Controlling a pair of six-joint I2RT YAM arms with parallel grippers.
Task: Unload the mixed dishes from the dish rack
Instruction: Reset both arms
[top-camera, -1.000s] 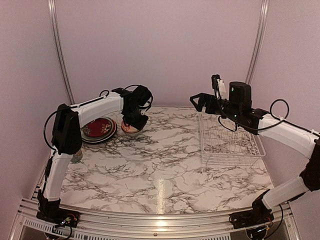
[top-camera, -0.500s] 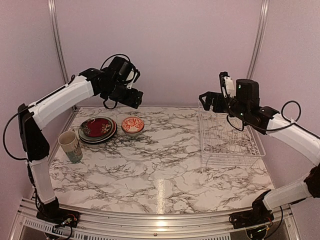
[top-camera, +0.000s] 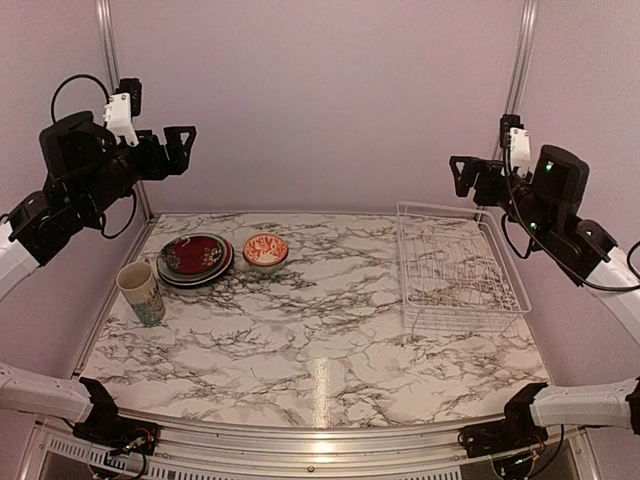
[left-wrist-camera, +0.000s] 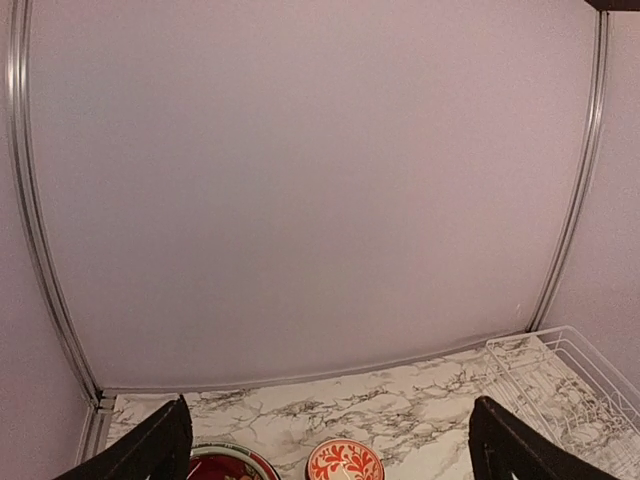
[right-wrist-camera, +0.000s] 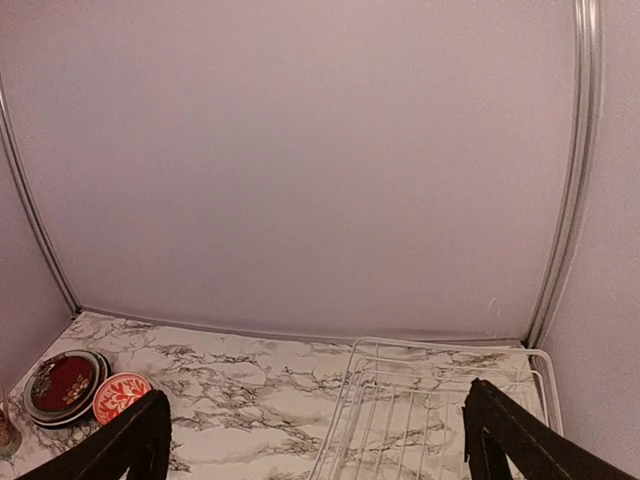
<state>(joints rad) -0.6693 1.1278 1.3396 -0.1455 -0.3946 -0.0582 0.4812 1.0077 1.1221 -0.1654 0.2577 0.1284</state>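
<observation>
The white wire dish rack (top-camera: 462, 272) stands at the right of the table, and no dishes show in it; it also shows in the right wrist view as the dish rack (right-wrist-camera: 432, 420). The mixed dishes sit at the back left: a stack of plates (top-camera: 196, 258) topped by a dark red one, a small orange-and-white bowl (top-camera: 265, 250) beside it, and a cream mug (top-camera: 141, 292) upright nearer the front. My left gripper (top-camera: 183, 150) is raised high at the left, open and empty. My right gripper (top-camera: 463, 176) hangs high above the rack's back edge, open and empty.
The left wrist view looks mostly at the back wall, with the bowl (left-wrist-camera: 344, 462), the plates (left-wrist-camera: 226, 466) and a corner of the rack (left-wrist-camera: 560, 385) low in the picture. The right wrist view also takes in the plates (right-wrist-camera: 62, 385) and bowl (right-wrist-camera: 120, 396). Pale walls with metal rails enclose the marble table (top-camera: 320, 330).
My left gripper moved away from the bowl, opened wide and swung up and back to the left. My right gripper rose and drew back to the right.
</observation>
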